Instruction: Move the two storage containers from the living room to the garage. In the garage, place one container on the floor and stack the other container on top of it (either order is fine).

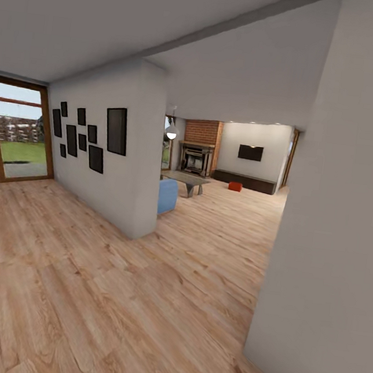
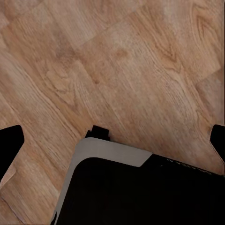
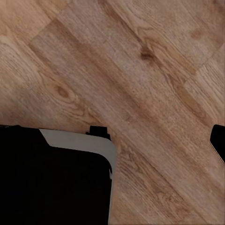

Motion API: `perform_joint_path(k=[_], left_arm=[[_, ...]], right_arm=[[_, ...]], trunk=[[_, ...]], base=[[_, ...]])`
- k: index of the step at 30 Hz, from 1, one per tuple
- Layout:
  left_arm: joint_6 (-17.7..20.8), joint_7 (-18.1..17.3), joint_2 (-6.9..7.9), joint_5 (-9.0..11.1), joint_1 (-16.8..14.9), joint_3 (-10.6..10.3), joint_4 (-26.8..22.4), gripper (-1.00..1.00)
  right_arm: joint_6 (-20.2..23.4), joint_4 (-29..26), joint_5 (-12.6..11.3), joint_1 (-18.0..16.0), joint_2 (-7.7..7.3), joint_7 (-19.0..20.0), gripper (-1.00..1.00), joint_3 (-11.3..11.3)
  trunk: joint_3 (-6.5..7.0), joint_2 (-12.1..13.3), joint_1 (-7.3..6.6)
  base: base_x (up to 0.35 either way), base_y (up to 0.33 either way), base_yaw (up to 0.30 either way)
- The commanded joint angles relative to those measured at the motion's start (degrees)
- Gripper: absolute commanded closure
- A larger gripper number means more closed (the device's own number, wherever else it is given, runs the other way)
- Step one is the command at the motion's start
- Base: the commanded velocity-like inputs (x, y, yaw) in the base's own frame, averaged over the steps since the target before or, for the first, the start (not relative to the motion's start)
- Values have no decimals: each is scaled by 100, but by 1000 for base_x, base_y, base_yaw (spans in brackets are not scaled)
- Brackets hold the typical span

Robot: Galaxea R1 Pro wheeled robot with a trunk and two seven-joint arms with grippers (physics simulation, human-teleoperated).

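— Looking down the hall from here: one small orange-red open-top box (image 1: 235, 186) sits on the light wood-plank floor (image 1: 110, 282), way off ahead, just in front of the long dark low bench (image 1: 244, 182) and near the red brick fireplace (image 1: 201, 147).

— So nothing moved yet?

— I'd say the job is barely begun. That container lies well apart from both arms, and I can make out just the one from here.

— And the grippers?

— Left gripper (image 2: 112, 140): dark fingertips (image 2: 9, 147) at either edge of its wrist camera, spread wide over bare planks, holding nothing. Right gripper: one dark fingertip (image 3: 217, 140) shows; can't tell its spread. Below both is the robot's dark, grey-edged base (image 2: 136, 192).

— What's left?

— Everything, I reckon: reach the boxes, carry both to the garage, stack.
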Motion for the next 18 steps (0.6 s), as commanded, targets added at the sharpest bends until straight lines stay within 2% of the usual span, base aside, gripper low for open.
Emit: perform_joint_path(k=[1, 18], left_arm=[[-3, 14, 0, 45, -4, -49, 0, -100], [8, 14, 0, 45, -4, -49, 0, -100]], right_arm=[[-31, 17, -21, -8, 1, -14, -100, 44], [27, 17, -43, -8, 9, -14, -100, 48]], trunk=[[-10, -6, 4], [-10, -6, 4]], base=[[322, 0, 0], [322, 0, 0]])
